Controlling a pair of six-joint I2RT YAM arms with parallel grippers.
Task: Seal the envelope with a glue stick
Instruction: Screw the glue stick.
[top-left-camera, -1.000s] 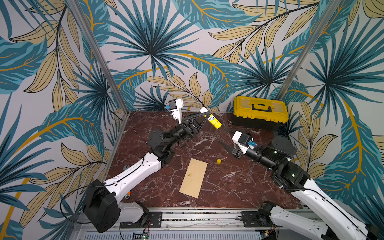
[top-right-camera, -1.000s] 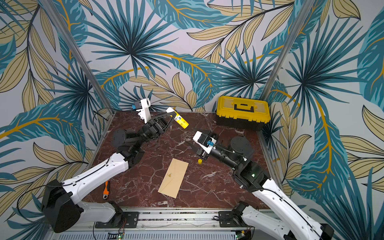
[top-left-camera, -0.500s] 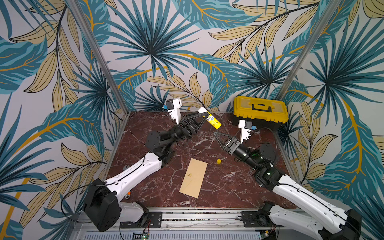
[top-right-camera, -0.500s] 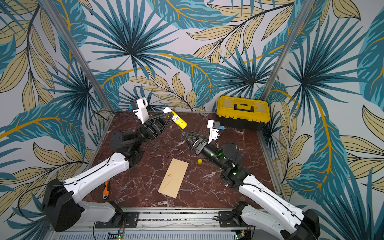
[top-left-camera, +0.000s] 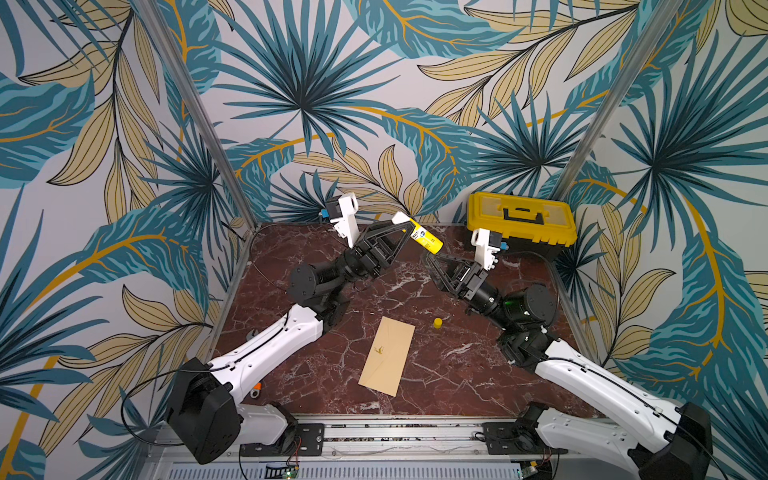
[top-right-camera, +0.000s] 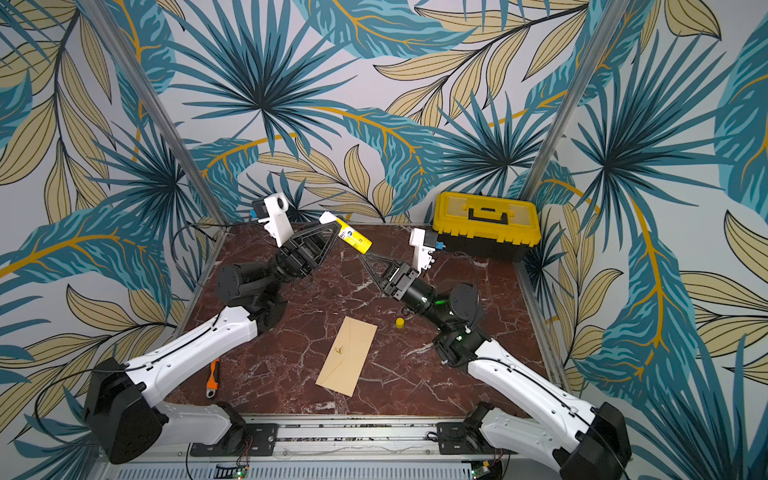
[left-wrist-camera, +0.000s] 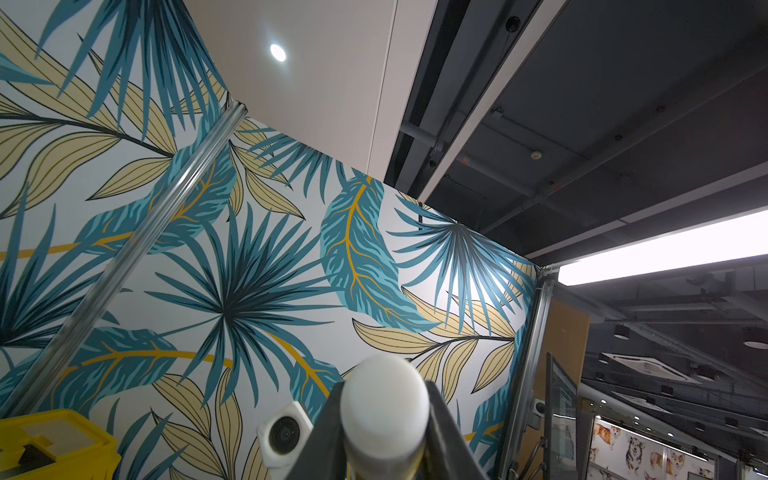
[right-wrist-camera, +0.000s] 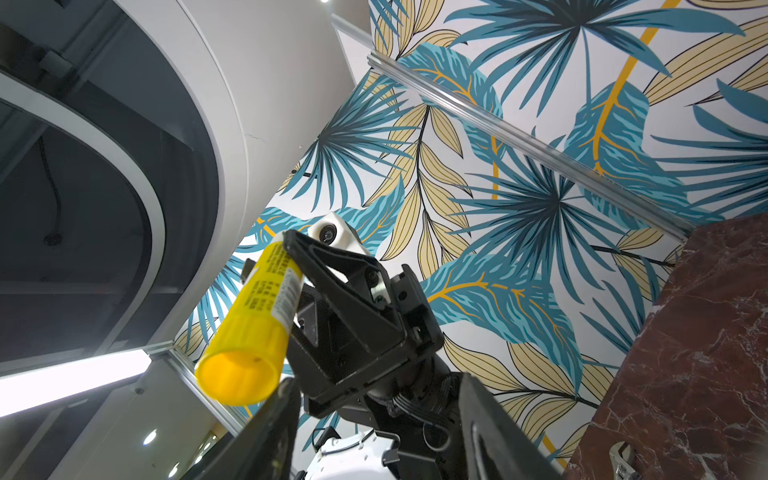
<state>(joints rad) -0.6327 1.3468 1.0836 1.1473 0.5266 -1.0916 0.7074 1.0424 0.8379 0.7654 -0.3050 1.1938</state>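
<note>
Presently, readying glue | left gripper (top-left-camera: 406, 226) clamps glue stick (top-left-camera: 424, 241) | right gripper (top-left-camera: 430, 259) parted, empty, just beneath | next, probably: twist base.

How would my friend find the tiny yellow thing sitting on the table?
Find the dark red marble table. A tan envelope lies mid-table; just off its far corner stands the little yellow cap. Unlike the big yellow toolbox and the glue stick held aloft, it is tiny and sits alone.
</note>
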